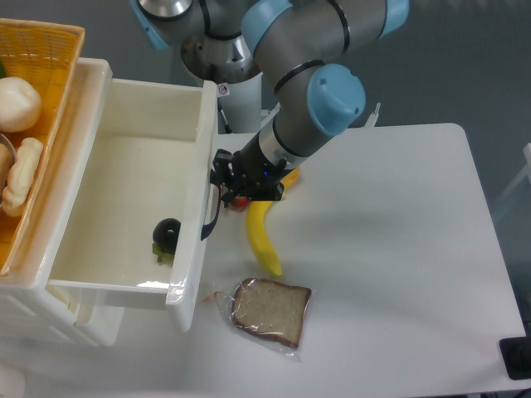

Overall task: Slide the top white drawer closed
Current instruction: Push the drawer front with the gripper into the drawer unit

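The top white drawer (124, 182) stands pulled far out of the cabinet, its front panel (197, 215) facing right with a dark curved handle (212, 207). A dark round item (167, 234) lies inside it. My gripper (231, 181) hangs just to the right of the drawer front, level with the upper part of the handle and very close to it. Its dark fingers blend together, so I cannot tell whether they are open or shut.
A banana (263, 236), a red fruit (241, 199) and a yellow item (289, 176) lie beside the gripper. Bagged bread (270, 312) sits near the drawer's front corner. An orange wicker basket (33, 99) with pale items rests on the cabinet.
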Controlling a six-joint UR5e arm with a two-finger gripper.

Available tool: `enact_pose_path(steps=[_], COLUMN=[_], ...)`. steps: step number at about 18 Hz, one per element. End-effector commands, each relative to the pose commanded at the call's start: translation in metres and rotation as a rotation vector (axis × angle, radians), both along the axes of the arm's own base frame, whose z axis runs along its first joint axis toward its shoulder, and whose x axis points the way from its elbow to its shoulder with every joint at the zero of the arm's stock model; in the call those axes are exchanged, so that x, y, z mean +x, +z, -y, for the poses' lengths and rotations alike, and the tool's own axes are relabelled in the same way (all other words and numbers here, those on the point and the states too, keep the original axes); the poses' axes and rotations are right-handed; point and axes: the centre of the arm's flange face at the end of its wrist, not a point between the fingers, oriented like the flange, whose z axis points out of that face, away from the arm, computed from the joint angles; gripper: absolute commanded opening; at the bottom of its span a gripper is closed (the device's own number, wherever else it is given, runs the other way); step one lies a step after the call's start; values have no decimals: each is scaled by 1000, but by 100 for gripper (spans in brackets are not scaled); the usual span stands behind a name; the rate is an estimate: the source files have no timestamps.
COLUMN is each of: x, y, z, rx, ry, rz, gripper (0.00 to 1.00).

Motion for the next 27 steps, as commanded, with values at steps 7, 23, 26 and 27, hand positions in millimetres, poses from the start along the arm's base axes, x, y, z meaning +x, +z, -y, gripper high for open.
enact_pose_path(steps=[7, 23, 26, 27], x=[16, 78, 90, 93], y=[0, 7, 6, 7], z=[-11, -46, -52, -54], rx=[12, 43, 33, 31], ry=[-17, -82, -91, -93], rz=[17, 57, 61, 61], gripper=[0, 0, 0, 0])
